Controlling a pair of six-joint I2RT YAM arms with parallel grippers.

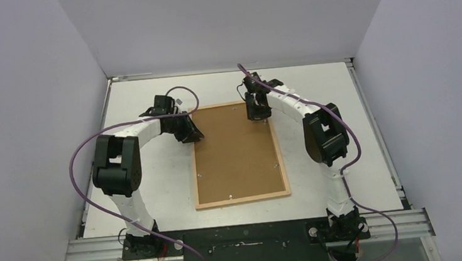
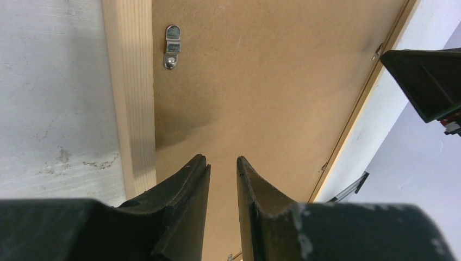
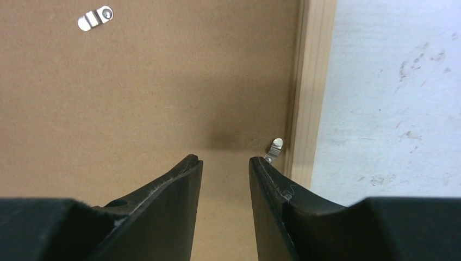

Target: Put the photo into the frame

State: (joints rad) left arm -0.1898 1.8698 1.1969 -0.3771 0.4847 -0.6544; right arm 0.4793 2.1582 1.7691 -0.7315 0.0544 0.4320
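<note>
The light-wood frame point(image 1: 244, 199) lies flat in the middle of the table with a brown backing board point(image 1: 236, 149) filling it. The photo is hidden from every view. My left gripper point(image 1: 190, 134) hovers at the frame's far left corner, over the board point(image 2: 261, 81) just inside the left rail point(image 2: 133, 98). Its jaws point(image 2: 222, 160) stand a narrow gap apart with nothing between them. My right gripper point(image 1: 257, 117) is at the far right corner, over the board point(image 3: 152, 81) beside the right rail point(image 3: 307, 81). It point(image 3: 224, 159) is open too and empty.
Small metal turn clips sit on the frame's inner edge: one point(image 2: 172, 46) ahead of the left fingers, one point(image 3: 274, 148) right by the right fingertip, another point(image 3: 95, 19) farther off. White table point(image 1: 339, 96) surrounds the frame. Grey walls enclose the table.
</note>
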